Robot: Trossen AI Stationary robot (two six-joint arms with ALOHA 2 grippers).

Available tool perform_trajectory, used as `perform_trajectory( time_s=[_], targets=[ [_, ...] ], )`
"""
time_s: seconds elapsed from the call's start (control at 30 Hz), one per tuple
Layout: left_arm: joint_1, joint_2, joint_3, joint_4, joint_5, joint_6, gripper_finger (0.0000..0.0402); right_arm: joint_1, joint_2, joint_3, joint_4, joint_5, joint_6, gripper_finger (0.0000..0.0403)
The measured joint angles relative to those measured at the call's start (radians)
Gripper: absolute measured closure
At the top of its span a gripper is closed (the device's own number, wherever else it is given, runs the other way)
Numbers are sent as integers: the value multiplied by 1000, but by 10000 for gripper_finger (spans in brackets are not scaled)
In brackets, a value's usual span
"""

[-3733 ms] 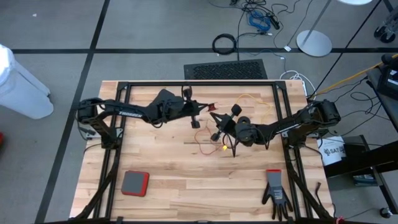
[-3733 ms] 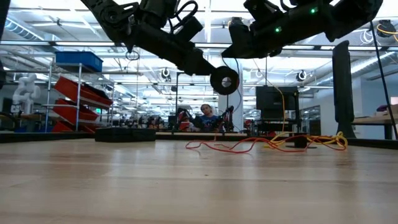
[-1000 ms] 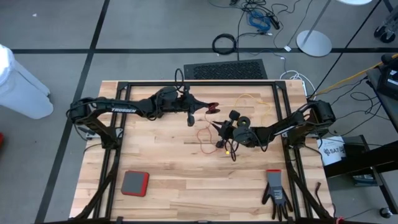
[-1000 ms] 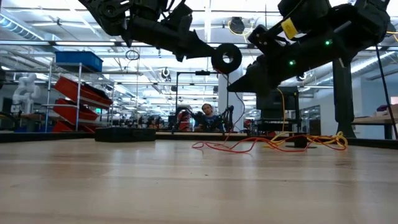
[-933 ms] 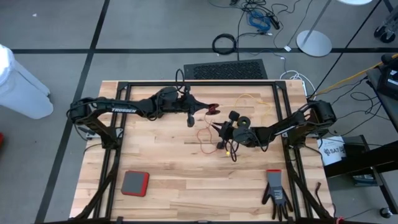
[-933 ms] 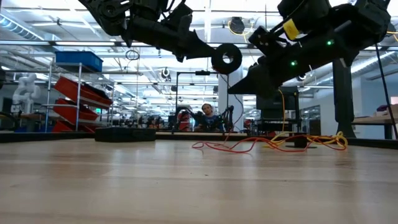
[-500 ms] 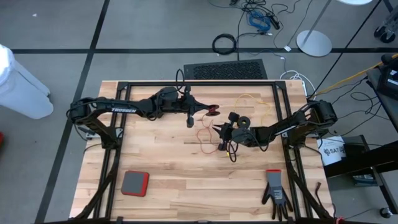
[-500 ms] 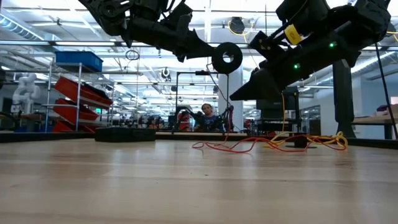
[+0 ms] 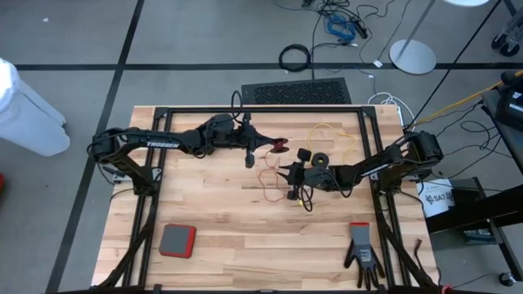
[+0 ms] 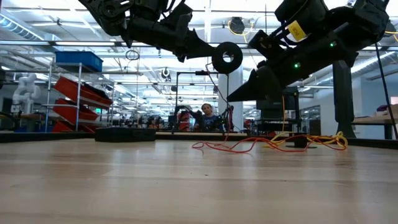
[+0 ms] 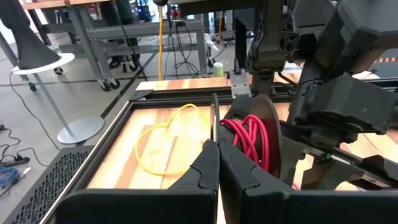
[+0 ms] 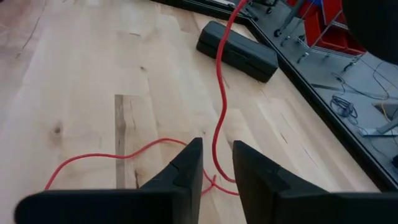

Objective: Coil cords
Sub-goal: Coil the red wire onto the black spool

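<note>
My left gripper is shut on a small black reel with dark red cord wound on it, held high above the table's middle. From the reel the red cord hangs down to loose loops on the table. My right gripper is open just right of it. Its fingers stand on either side of the hanging cord; whether they touch it I cannot tell. The yellow cord lies in loose loops on the far right of the table. Its black reel shows beside my right gripper. My left gripper pinches the thin rim of the reel's near flange between its two shut fingers. The fingers come level from the table's left side. The reel is lifted clear of the table and stands on edge, with the red cord hanging slack below it.
A red and grey flat pad lies near the front left and a black glove at the front right. A black metal frame runs round the table. A flat black block lies near the red cord.
My right gripper has sunk a little toward the table, with the red cord still between its fingers. The reel stays where it was.
</note>
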Motion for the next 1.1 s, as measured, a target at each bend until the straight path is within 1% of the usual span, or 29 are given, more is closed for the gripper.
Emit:
perform_trajectory(
  time_s=[0.17, 0.27, 0.5, 0.67, 0.8, 0.9, 1.1],
  targets=[
    [0, 0, 0, 0, 0, 0, 402, -9, 0, 0, -10, -15, 18, 317],
    [0, 0, 0, 0, 0, 0, 402, -19, 0, 0, -10, -48, 24, 320],
    [0, 0, 0, 0, 0, -1, 402, -45, 1, 0, -9, -67, 27, 327],
    [0, 0, 0, 1, 0, -1, 402, -73, 1, 0, 1, -136, 27, 328],
    [-1, 0, 0, 1, 0, -4, 402, -84, 1, 0, 1, -142, 27, 328],
    [-1, 0, 0, 7, 0, -42, 402, -95, 1, 0, 2, -185, 38, 328],
    [-1, 0, 0, 23, 0, -54, 402, -106, 1, 0, 10, -188, 46, 328]
  ],
)
